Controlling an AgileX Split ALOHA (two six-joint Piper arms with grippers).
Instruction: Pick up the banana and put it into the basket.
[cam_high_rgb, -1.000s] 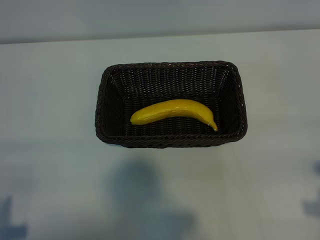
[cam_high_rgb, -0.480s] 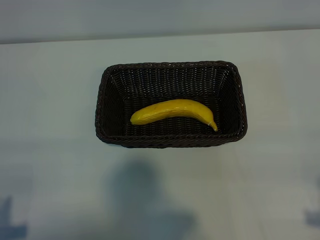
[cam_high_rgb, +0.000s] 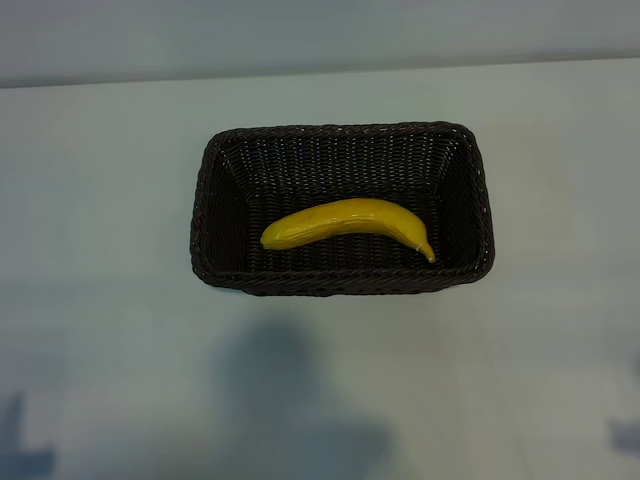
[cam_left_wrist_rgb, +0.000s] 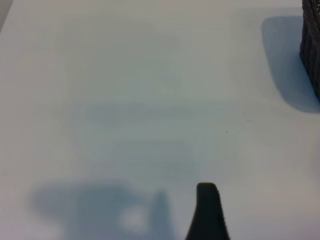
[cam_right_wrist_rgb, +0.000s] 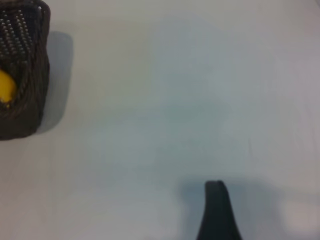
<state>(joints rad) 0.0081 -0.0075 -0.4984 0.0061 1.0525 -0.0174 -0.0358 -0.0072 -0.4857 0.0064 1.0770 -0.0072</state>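
Spanning the whole view, pale white tabletop. Dark brown rectangular woven wicker basket at centre, toward 12 o'clock. Bright yellow curved banana lying inside, pale tip at 4 o'clock. Left pincer empty, spread wide, over bare tabletop; right pincer empty, gap unclear.

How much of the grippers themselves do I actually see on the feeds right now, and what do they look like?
Very little. Each wrist view shows just one finger: the left gripper's finger and the right gripper's finger are both plain black, tapering to a rounded tip, with no markings or cables visible. The exterior view shows only dark shadows on the white table, no arm bodies.
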